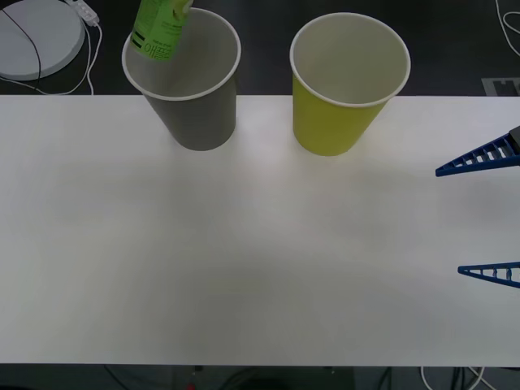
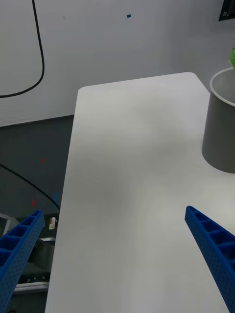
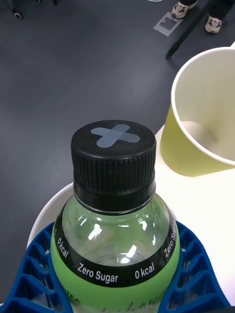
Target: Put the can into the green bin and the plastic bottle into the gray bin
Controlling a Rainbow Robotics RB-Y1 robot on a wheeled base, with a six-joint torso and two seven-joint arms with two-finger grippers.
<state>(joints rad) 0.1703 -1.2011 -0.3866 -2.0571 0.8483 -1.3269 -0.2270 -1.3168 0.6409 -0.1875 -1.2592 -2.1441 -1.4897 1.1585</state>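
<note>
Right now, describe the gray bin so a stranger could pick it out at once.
On the white table, two tall paper cups stand along the far edge. The gray bin is the one on the robot's left, beside the green bin, with the plastic bottle held over it.

a white table point(image 1: 260, 268), a round white disc point(image 1: 36, 36) with cable.

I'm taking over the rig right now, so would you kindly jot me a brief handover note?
Left gripper: shut on the bottle, holding it over the gray bin's mouth, not yet released.
Right gripper: open, empty, hovering at the table's right edge.
Green bin: upright beside the gray bin; what shows of its inside is bare.
Done: bottle picked up and carried to the gray bin.
Left: drop the bottle in; no can is in sight on the table.
</note>
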